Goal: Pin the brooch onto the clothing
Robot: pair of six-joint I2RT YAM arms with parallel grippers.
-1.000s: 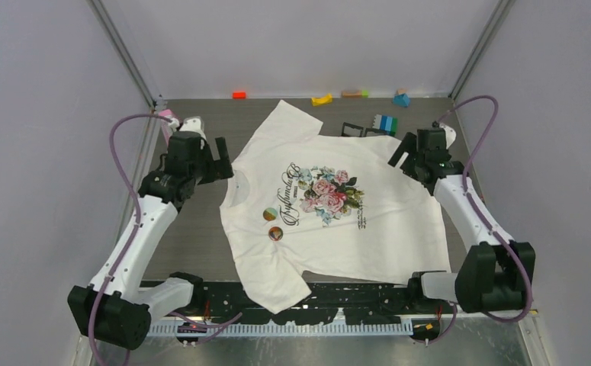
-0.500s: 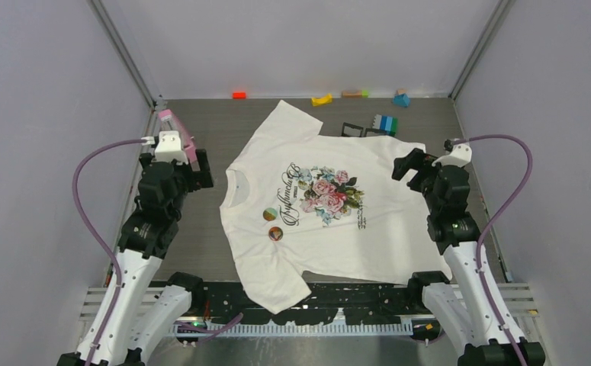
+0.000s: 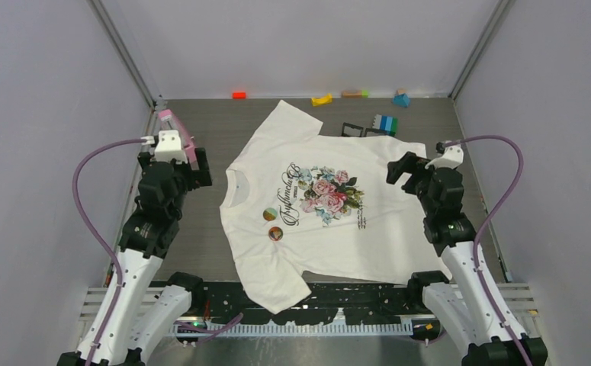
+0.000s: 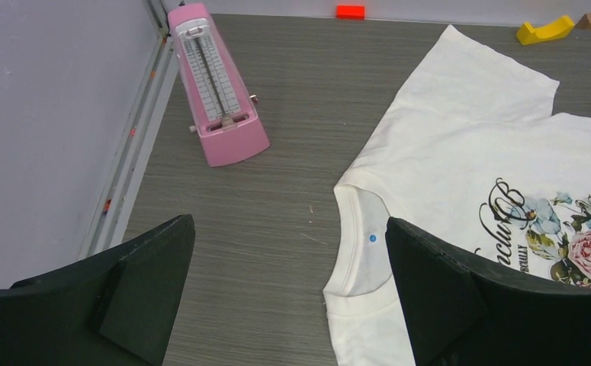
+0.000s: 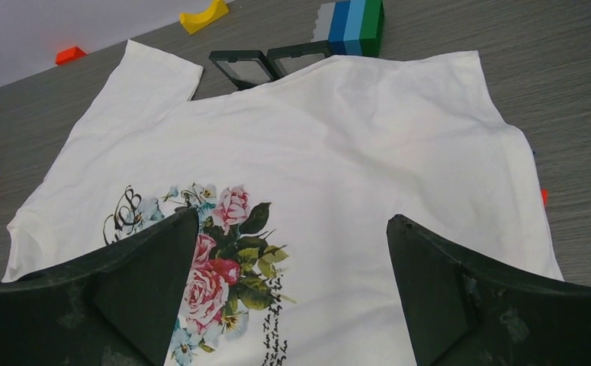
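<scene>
Both pairs of fingers stand wide apart and hold nothing. We see the left fingers (image 4: pixel 147 282) above bare desk (image 3: pixel 200 252) just beside the collar, and the right fingers (image 5: pixel 460 297) above the hem end of the shirt (image 3: pixel 383 229). That shirt lies flat and face up in the middle of the desk, collar toward the left arm, rose print on the chest. Two round brooches (image 3: pixel 270 214) (image 3: pixel 275 233) sit on the fabric between collar and print, close together; we cannot tell whether they are pinned. The one container we find is a black case (image 5: pixel 269 65), lying open at the far edge of the shirt, partly under the cloth, beside a blue block stack (image 3: pixel 386 123); we cannot tell what it holds. A pink metronome (image 4: pixel 220 91) stands near the left wall.
</scene>
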